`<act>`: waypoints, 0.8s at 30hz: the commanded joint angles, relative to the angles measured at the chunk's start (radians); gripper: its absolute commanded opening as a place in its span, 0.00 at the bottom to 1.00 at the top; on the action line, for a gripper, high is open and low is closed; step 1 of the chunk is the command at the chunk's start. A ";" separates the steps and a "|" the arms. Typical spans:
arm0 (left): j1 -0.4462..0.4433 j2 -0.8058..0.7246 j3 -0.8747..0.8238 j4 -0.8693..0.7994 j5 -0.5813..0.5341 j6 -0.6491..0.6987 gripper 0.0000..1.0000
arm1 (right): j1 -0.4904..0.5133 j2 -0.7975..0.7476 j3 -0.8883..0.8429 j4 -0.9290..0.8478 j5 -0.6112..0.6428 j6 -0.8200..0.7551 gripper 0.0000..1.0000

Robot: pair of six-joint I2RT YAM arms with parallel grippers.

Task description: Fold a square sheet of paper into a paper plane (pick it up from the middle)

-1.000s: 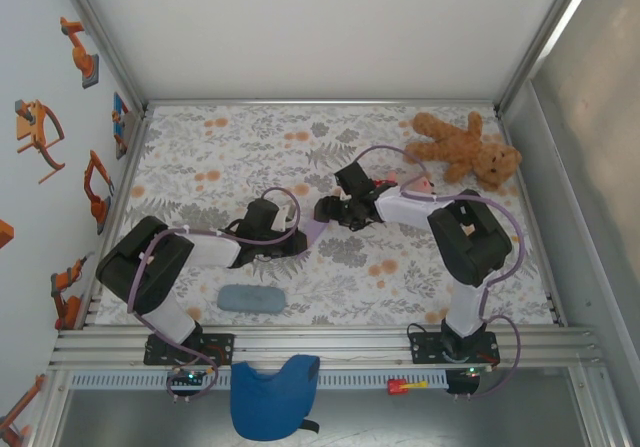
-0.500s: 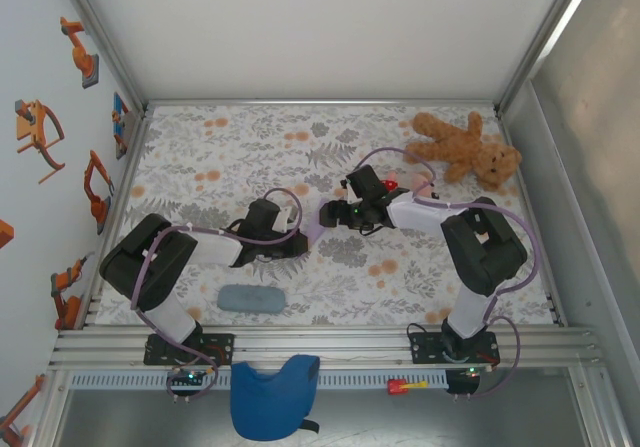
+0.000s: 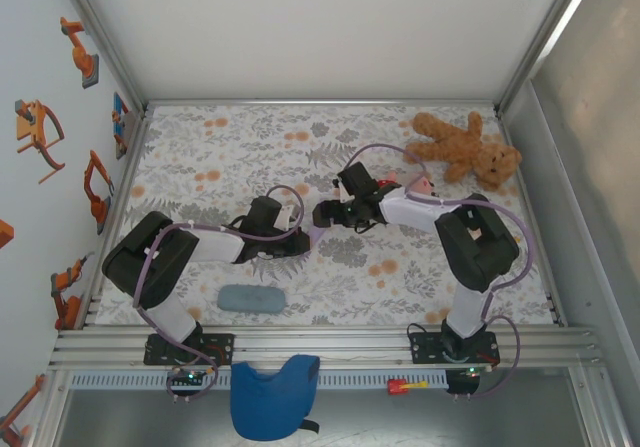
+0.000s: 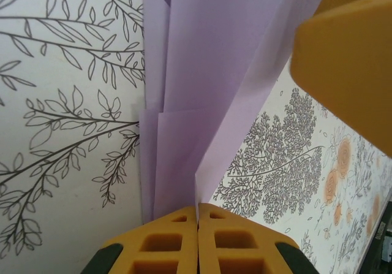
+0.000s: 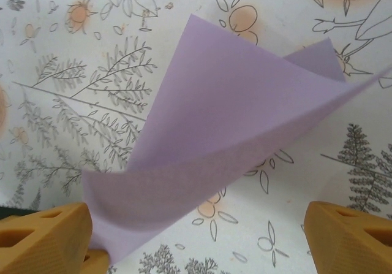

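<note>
The square sheet of paper (image 3: pixel 314 231) is pale lavender and folded into layered flaps with a pointed end. It sits mid-table on the floral cloth between both grippers. My left gripper (image 3: pixel 301 243) is shut on it: in the left wrist view the yellow pads (image 4: pixel 171 240) meet on the paper's near edge (image 4: pixel 199 200), and the sheet (image 4: pixel 202 72) runs away from them. My right gripper (image 3: pixel 326 214) is wide open just right of the sheet. In the right wrist view the paper (image 5: pixel 226 139) droops above the table between the spread fingertips (image 5: pixel 43 237), closest to the left one.
A brown teddy bear (image 3: pixel 465 147) lies at the back right. A grey-blue oblong pad (image 3: pixel 251 298) lies near the front left. A blue cloth piece (image 3: pixel 272 395) hangs over the front rail. Metal frame walls close the table on left, back and right.
My right gripper's jaws have spread wider and it has shifted slightly beside the paper. The left gripper has kept its hold on the sheet.
</note>
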 commanded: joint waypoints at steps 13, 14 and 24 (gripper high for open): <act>0.034 0.042 -0.013 0.048 0.050 -0.068 0.07 | 0.018 0.146 0.150 -0.218 0.132 -0.015 0.81; 0.035 0.041 -0.015 0.052 0.050 -0.072 0.08 | 0.020 0.155 0.157 -0.234 0.142 -0.015 0.81; 0.045 -0.010 -0.016 0.033 0.054 -0.086 0.14 | 0.045 0.259 0.248 -0.373 0.241 0.043 0.78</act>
